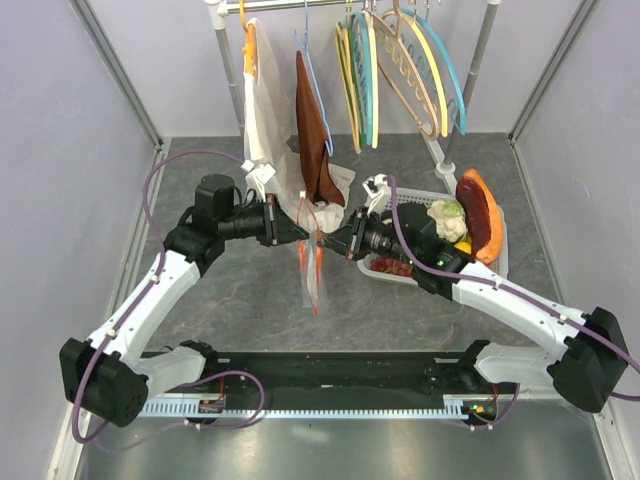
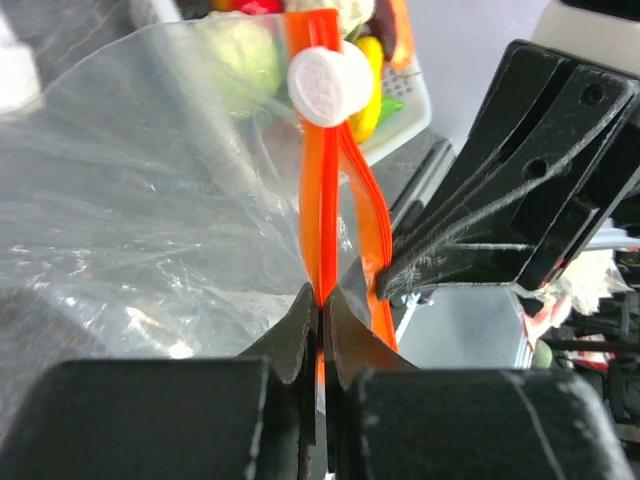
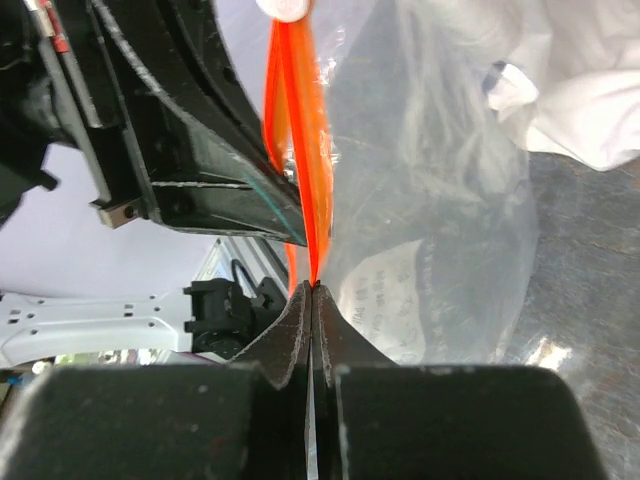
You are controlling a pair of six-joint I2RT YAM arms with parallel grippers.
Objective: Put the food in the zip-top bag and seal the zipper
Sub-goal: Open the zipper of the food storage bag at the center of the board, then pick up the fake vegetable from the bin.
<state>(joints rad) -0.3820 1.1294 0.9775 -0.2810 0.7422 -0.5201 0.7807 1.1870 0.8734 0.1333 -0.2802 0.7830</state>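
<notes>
The clear zip-top bag hangs above the table between my two grippers, its orange-red zipper running down its mouth. My left gripper is shut on one zipper strip, with the white slider further along it. My right gripper is shut on the facing strip, fingertip to fingertip with the left. The bag looks empty. The food lies in the white basket: a pale green-white piece, a red-orange one, a yellow one, a small red one.
A clothes rack stands at the back with a white garment, a brown garment and several coloured hangers. Its right pole comes down just behind the basket. Grey walls close in both sides.
</notes>
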